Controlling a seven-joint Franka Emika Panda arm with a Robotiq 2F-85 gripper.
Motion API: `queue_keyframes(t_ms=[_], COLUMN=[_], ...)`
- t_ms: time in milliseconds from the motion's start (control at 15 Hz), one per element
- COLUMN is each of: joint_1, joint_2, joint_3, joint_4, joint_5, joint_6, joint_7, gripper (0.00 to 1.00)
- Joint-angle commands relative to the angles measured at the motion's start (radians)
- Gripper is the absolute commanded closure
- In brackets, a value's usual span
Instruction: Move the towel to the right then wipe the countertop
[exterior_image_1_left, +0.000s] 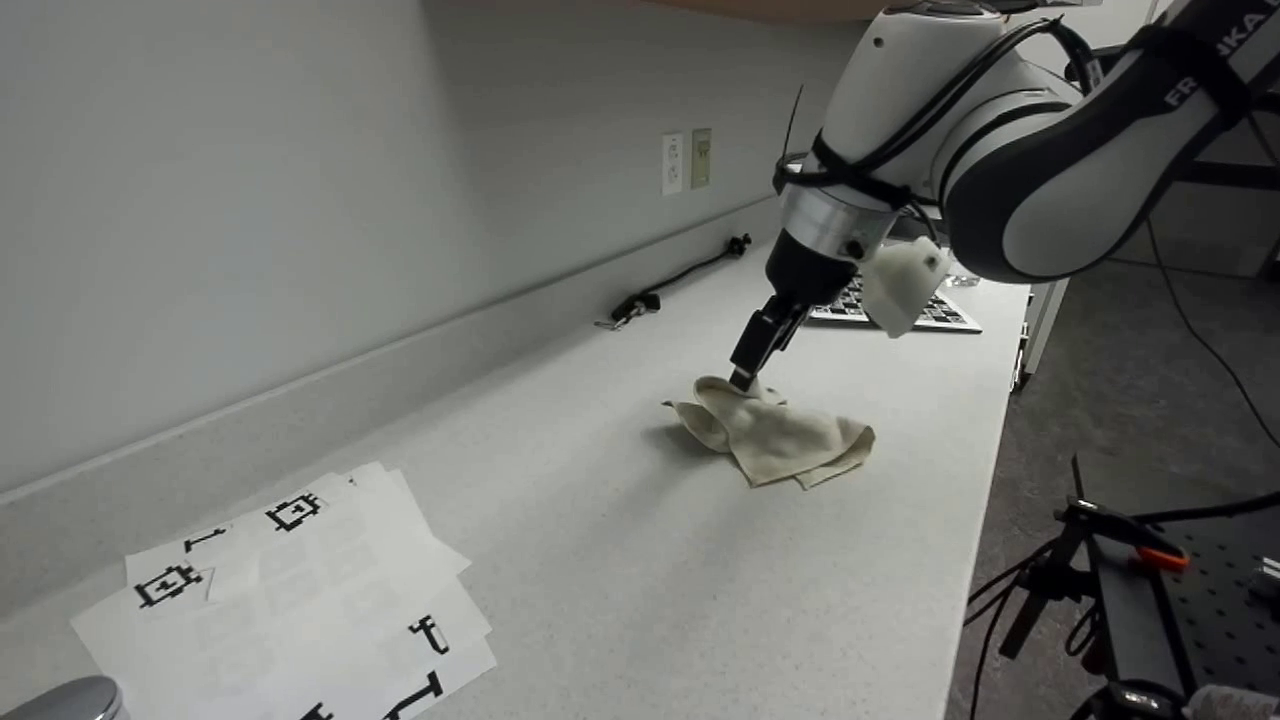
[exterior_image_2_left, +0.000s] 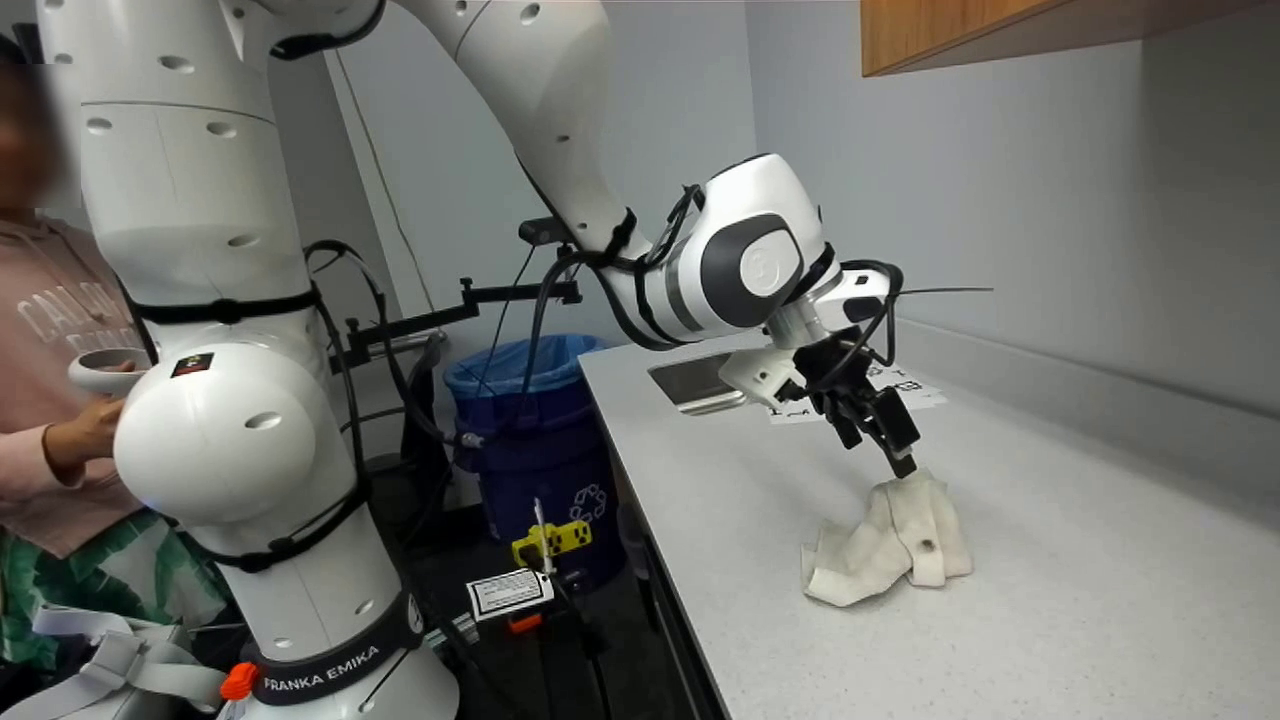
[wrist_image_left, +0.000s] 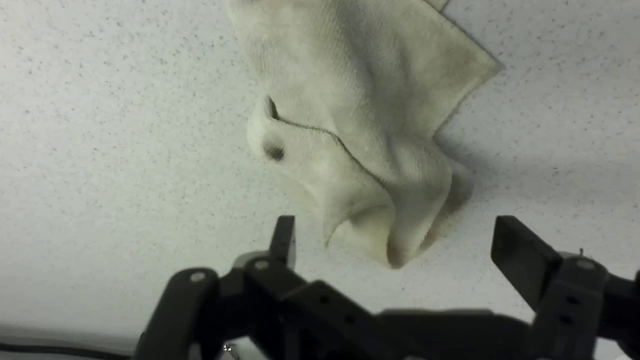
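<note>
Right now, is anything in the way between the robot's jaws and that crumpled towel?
Nothing visible, in any view: the jaws stand open close to the towel, whose near end shows between them in the wrist view. Whether they touch it, I cannot tell.

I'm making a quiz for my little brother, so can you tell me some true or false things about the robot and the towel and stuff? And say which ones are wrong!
1. The towel lies on the counter. True.
2. The towel has a dark spot. True.
3. The gripper is pinching the towel. False: its fingers stand wide apart.
4. The papers are under the towel. False: they lie apart from it.
5. The bin has a recycling sign. True.
6. The towel is bright red. False: it is cream.
</note>
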Motion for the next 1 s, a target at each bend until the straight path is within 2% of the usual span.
queue_keyframes(t_ms=[0, 333, 933], joint_1=[0.023, 0.014, -0.006], joint_2=[-0.081, -0.081, 0.014], joint_3=[-0.01, -0.008, -0.008], joint_4=[-0.048, -0.057, -0.048], joint_5=[-0.056, -0.089, -0.054], joint_6=[0.009, 0.033, 0.095], joint_7=[0.077, 0.096, 0.055], gripper=[0.0, 0.0, 0.0])
